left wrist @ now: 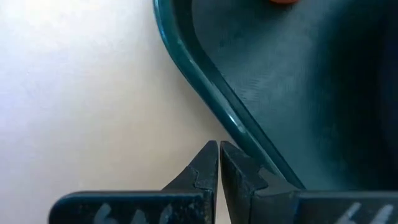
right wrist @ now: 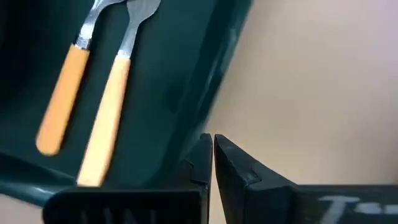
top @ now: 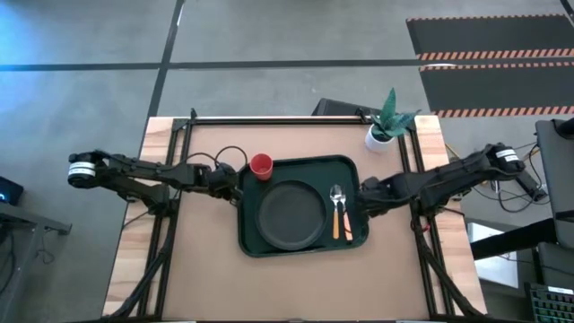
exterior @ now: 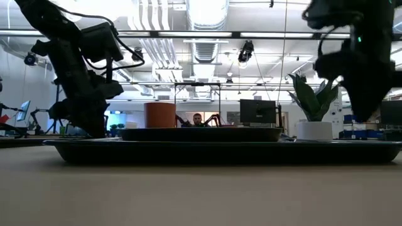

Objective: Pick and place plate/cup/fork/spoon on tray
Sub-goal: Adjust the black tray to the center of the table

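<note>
Resting in the middle of the tray, the plate lies flat with bare rim all round it. Just beside the plate, on the side toward the right arm, the spoon and the fork lie side by side with their metal ends pointing to the far edge of the table and their orange handles toward the near edge. The cup stands upright in the tray's far corner on the left arm's side, close to the rim and apart from the plate.

At the tray's edge below that corner, the left gripper sits low with its fingers pressed together, holding nothing, their tips just outside the rim. On the opposite side, the right gripper sits near the rim by the fork, its fingers likewise closed and empty, the tips just beside the tray's outer edge.

A white pot with a green plant stands at the table's far corner, well apart from the tray.
</note>
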Controlling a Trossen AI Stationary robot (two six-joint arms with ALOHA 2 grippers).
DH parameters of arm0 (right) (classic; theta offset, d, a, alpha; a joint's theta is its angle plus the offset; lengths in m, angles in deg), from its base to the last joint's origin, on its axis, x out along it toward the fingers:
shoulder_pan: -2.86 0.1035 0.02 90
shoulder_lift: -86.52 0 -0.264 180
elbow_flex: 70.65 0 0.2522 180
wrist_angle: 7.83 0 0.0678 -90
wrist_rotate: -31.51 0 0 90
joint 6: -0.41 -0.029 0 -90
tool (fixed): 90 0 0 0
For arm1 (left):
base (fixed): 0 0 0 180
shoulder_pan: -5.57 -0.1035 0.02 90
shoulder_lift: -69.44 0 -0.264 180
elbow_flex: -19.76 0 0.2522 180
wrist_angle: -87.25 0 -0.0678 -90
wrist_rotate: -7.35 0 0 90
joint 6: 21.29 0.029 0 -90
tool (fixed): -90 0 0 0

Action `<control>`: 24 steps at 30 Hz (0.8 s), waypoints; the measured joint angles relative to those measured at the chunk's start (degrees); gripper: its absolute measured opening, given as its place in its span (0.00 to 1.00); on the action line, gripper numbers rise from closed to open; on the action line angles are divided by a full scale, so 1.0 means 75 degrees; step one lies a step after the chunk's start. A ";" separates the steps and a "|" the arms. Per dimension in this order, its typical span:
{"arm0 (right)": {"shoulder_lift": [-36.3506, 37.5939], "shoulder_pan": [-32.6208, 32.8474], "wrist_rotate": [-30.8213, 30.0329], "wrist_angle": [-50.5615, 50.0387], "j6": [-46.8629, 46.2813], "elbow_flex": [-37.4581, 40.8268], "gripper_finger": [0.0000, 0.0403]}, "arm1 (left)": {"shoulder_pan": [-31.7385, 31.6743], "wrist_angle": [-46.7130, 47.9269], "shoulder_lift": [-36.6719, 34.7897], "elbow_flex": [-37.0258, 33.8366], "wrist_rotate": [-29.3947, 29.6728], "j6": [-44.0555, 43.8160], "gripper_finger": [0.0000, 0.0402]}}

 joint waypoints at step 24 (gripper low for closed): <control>-0.0101 0.0007 -0.0212 0.2600 -0.1188 0.1899 0.02 | -0.0018 0.0003 -0.0006 -0.0015 -0.0167 -0.0001 0.00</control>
